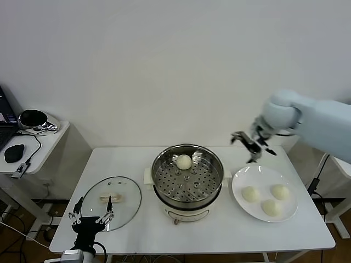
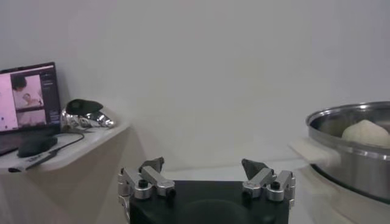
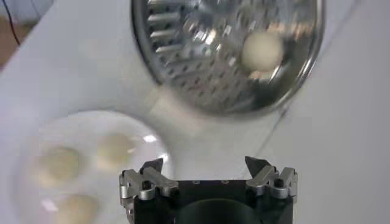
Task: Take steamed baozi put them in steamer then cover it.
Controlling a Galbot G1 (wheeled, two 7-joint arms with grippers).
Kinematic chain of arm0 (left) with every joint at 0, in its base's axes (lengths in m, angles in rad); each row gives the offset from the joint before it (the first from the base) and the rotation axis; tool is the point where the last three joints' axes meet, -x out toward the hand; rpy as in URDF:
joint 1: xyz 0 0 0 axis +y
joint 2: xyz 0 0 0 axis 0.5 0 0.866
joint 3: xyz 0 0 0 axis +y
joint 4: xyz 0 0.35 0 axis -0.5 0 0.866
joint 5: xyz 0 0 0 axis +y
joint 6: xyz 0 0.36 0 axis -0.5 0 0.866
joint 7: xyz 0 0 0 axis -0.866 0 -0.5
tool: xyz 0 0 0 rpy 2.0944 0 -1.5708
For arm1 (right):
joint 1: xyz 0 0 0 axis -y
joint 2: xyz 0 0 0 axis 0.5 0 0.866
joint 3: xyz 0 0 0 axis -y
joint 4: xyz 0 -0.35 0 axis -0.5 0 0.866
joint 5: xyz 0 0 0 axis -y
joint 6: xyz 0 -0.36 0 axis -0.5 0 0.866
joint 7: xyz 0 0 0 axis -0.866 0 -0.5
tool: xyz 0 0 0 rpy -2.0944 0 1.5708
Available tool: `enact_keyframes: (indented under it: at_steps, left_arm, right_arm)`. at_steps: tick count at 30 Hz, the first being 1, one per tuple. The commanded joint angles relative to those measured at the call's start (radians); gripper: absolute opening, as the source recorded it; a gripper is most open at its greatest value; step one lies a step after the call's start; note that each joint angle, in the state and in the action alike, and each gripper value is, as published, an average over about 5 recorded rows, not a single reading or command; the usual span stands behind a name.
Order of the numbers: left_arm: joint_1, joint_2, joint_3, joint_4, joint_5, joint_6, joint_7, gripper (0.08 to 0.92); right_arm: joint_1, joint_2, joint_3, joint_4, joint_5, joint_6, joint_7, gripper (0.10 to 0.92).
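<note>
The shiny steel steamer (image 1: 188,178) stands mid-table on its white base, with one pale baozi (image 1: 184,161) on the perforated tray at its far side. Three more baozi (image 1: 251,194) (image 1: 280,192) (image 1: 271,207) lie on a white plate (image 1: 239,181) to the right. My right gripper (image 1: 251,146) hangs open and empty in the air above the table, between the steamer and the plate. In the right wrist view the steamer (image 3: 183,67), its baozi (image 3: 262,50) and the plate's baozi (image 3: 116,149) show beyond the right gripper (image 3: 205,165). My left gripper (image 1: 90,210) rests open at the front left; the left wrist view shows it (image 2: 203,166) empty, facing the back wall.
A round glass lid (image 1: 125,201) with a cream handle lies flat on the table left of the steamer, just beyond my left gripper. A side table (image 1: 46,143) with a mouse and a metal object stands further left. The table's front edge runs close under the lid and plate.
</note>
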Motion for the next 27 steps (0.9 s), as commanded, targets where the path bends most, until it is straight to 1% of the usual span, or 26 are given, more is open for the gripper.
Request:
enact_keyframes:
  at_steps: [1,6,10,19,27]
  left_arm:
    - [0.003,0.004,-0.008,-0.013,-0.002,0.034,-0.004,0.823]
    - [0.005,0.000,-0.021,-0.015,-0.001,0.034,0.000,0.823]
    - [0.004,-0.003,-0.029,-0.017,0.001,0.035,0.003,0.823]
    - [0.015,-0.005,-0.049,-0.016,0.001,0.033,0.002,0.823]
    - [0.015,-0.009,-0.050,-0.012,0.008,0.031,0.001,0.823]
  right_arm:
    - [-0.350,-0.200,0.244,0.037,-0.071,-0.145,0.004,0.823]
    - [-0.600,-0.129,0.442,-0.079,-0.120,-0.111,0.012,0.823]
    - [-0.706,-0.071,0.518,-0.162,-0.150,-0.091,0.016,0.823]
    - [-0.757,0.075,0.573,-0.317,-0.187,-0.058,0.030,0.823]
    - [-0.748,0.149,0.574,-0.363,-0.175,-0.053,0.039,0.823]
